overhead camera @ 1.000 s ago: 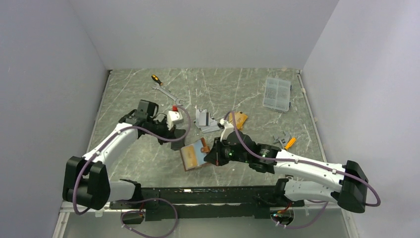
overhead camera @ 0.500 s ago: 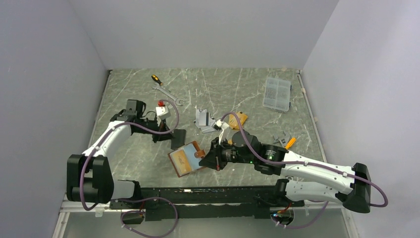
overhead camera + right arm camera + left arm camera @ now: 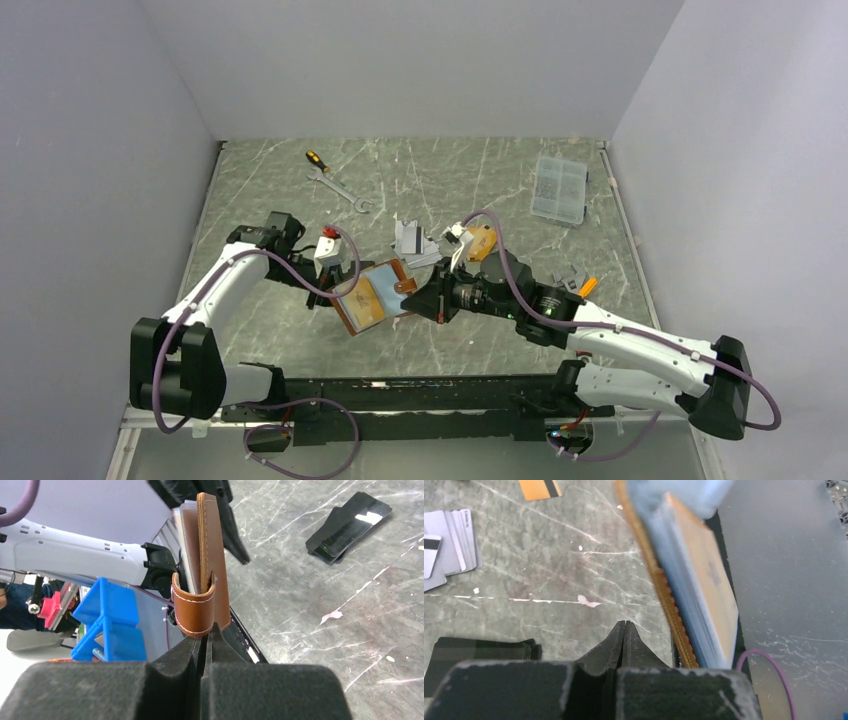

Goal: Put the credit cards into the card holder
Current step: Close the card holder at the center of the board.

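The tan-brown card holder [image 3: 368,300] hangs tilted above the table, pale sleeves facing up. My right gripper [image 3: 420,297] is shut on its edge by the snap strap [image 3: 195,611]; in the right wrist view it stands on edge above the gripper [image 3: 207,628]. My left gripper [image 3: 624,626] is shut and holds nothing, just left of the card holder [image 3: 696,585]; from above the left gripper [image 3: 338,285] sits at its left edge. Silver credit cards [image 3: 410,240] [image 3: 449,545] and a gold one [image 3: 484,240] [image 3: 540,487] lie on the table behind.
Black cards lie flat by the left gripper. A wrench [image 3: 340,190] and screwdriver [image 3: 315,158] are at the back left, a clear plastic box [image 3: 560,188] at the back right, an orange-handled tool [image 3: 585,287] to the right.
The right gripper has raised the card holder and carried it back and left. The left arm swung back, then came forward beside the card holder.
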Robot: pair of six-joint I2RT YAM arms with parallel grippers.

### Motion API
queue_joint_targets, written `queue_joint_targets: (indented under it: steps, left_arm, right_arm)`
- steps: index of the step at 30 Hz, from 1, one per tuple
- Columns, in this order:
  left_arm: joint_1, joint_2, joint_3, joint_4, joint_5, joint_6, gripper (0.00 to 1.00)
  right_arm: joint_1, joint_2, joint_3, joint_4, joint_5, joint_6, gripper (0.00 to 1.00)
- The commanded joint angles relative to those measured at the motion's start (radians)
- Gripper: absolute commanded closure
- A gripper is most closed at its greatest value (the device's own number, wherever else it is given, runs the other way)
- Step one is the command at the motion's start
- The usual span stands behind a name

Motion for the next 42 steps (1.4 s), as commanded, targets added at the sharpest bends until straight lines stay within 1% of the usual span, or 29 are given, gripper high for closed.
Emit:
queue_joint_targets:
  steps: [1,3,5,10,14,18,21,25,26,31,36,38,41,42]
  left_arm:
    - [-0.004,-0.013,0.047,-0.247,0.112,0.24,1.0]
    - [-0.007,-0.019,0.059,-0.276,0.12,0.264,1.0]
    - [-0.016,-0.024,0.063,-0.273,0.121,0.261,1.0]
    - [-0.069,-0.01,0.064,-0.181,0.099,0.174,1.0]
    - [-0.121,0.014,0.045,-0.087,0.068,0.08,1.0]
    - [-0.18,0.028,-0.008,0.092,0.003,-0.054,1.0]
    - [-0.222,0.046,-0.031,0.23,-0.052,-0.165,1.0]
    - [-0.296,0.1,-0.044,0.387,-0.187,-0.282,1.0]
    - [-0.312,0.122,-0.034,0.418,-0.237,-0.33,1.0]
    - [-0.403,0.252,0.067,0.422,-0.415,-0.367,1.0]
    - [-0.522,0.339,0.111,0.425,-0.559,-0.388,1.0]
    - [-0.559,0.363,0.122,0.431,-0.618,-0.394,1.0]
    - [-0.58,0.41,0.161,0.405,-0.626,-0.397,1.0]
    - [-0.584,0.422,0.172,0.397,-0.631,-0.395,1.0]
  right_arm:
    - [-0.019,0.022,-0.021,0.141,0.021,0.031,1.0]
    - [-0.025,0.042,-0.035,0.167,0.011,0.044,1.0]
    - [-0.038,0.062,-0.041,0.182,-0.01,0.053,1.0]
    - [-0.055,0.099,-0.059,0.191,-0.057,0.078,1.0]
    - [-0.064,0.1,-0.112,0.208,-0.088,0.117,1.0]
    - [-0.088,0.136,-0.158,0.216,-0.144,0.145,1.0]
    - [-0.106,0.18,-0.202,0.256,-0.2,0.17,1.0]
    - [-0.123,0.228,-0.261,0.339,-0.245,0.2,1.0]
    - [-0.125,0.241,-0.273,0.349,-0.245,0.202,1.0]
    - [-0.14,0.338,-0.351,0.457,-0.257,0.233,1.0]
    - [-0.165,0.44,-0.418,0.582,-0.28,0.279,1.0]
    - [-0.182,0.468,-0.421,0.587,-0.294,0.275,1.0]
    - [-0.197,0.475,-0.414,0.536,-0.276,0.253,1.0]
    - [-0.199,0.469,-0.411,0.504,-0.261,0.244,0.98]
